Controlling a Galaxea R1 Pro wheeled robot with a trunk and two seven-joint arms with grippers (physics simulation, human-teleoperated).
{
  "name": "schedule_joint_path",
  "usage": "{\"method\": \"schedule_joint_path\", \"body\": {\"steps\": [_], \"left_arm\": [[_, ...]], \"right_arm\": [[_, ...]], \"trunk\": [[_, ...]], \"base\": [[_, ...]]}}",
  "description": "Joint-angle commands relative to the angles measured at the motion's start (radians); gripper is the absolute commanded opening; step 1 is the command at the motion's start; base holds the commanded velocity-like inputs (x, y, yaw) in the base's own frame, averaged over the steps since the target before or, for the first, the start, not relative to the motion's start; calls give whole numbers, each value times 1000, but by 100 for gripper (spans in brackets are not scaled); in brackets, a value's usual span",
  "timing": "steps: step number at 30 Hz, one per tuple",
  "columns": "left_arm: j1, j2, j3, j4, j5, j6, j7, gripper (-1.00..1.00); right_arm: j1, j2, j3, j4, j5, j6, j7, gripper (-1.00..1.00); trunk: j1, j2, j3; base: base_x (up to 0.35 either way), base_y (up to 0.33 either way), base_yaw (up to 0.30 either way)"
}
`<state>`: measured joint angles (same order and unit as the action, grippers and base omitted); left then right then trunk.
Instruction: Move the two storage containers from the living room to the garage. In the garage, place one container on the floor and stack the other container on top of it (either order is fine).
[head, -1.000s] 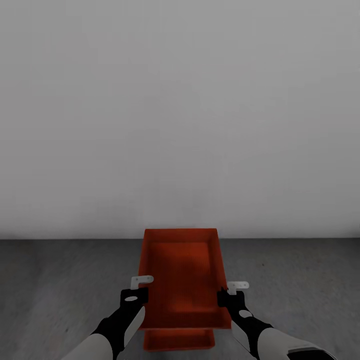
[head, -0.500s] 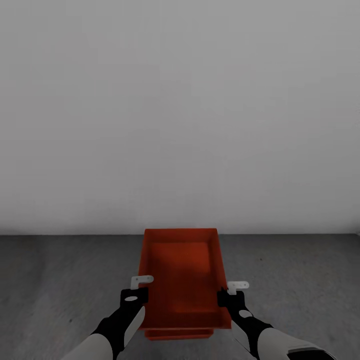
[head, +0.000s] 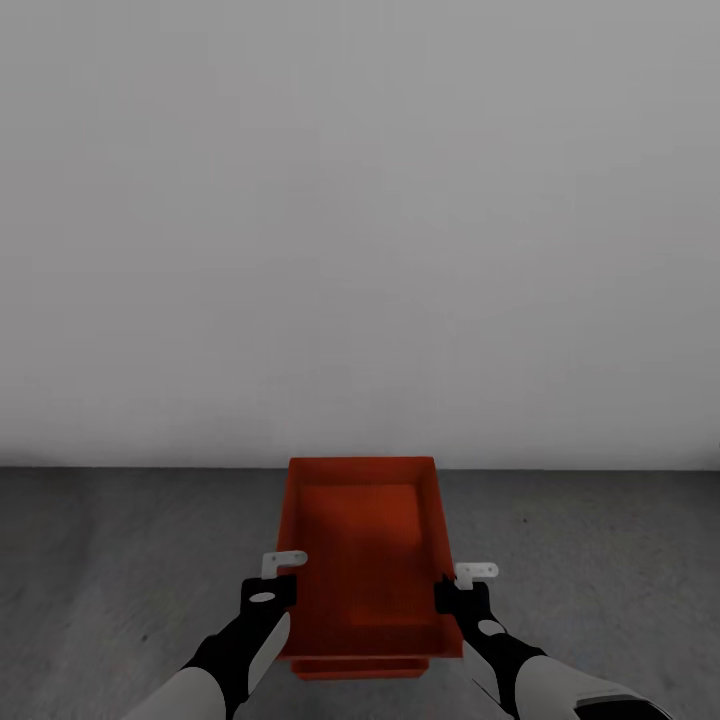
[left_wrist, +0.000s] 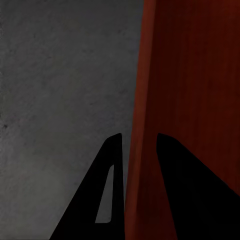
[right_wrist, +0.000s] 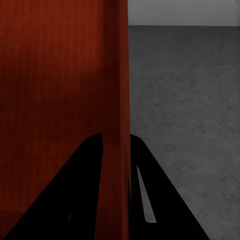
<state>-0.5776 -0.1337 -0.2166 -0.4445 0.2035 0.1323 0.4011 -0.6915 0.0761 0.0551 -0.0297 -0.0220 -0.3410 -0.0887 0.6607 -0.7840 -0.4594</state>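
Observation:
Both my grippers hold one red-orange storage container (head: 362, 545) level above the dark grey floor (head: 120, 560) of the garage. My left gripper (head: 287, 585) is shut on its left wall, one finger inside and one outside. My right gripper (head: 448, 590) is shut on its right wall the same way. In the left wrist view the left gripper (left_wrist: 139, 145) pinches the thin wall of the container (left_wrist: 190, 75). The right wrist view has the right gripper (right_wrist: 116, 140) clamped on the container's (right_wrist: 60, 65) other wall. A thin strip of the second storage container (head: 360, 668) peeks out beneath the held one, on the floor.
A plain white-grey wall (head: 360, 230) stands straight ahead, meeting the floor just beyond the containers. Bare concrete floor stretches on both sides (head: 600, 560), also seen in the wrist views (left_wrist: 60, 75) (right_wrist: 190, 100).
The view has shifted slightly, and far less of the lower container shows under the held one than a second ago. The grips on both walls are unchanged.

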Motion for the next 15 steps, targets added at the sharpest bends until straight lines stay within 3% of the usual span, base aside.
{"method": "schedule_joint_path", "body": {"steps": [1,15], "left_arm": [[-1,0,-5,-14,0,4,7,-100],[-1,0,-5,-14,0,4,7,-100]], "right_arm": [[0,0,-11,4,-6,-2,1,-100],[0,1,-11,4,-6,-1,1,-100]], "trunk": [[0,-1,-1],[0,-1,-16]], "base": [[0,0,0],[0,0,0]]}}
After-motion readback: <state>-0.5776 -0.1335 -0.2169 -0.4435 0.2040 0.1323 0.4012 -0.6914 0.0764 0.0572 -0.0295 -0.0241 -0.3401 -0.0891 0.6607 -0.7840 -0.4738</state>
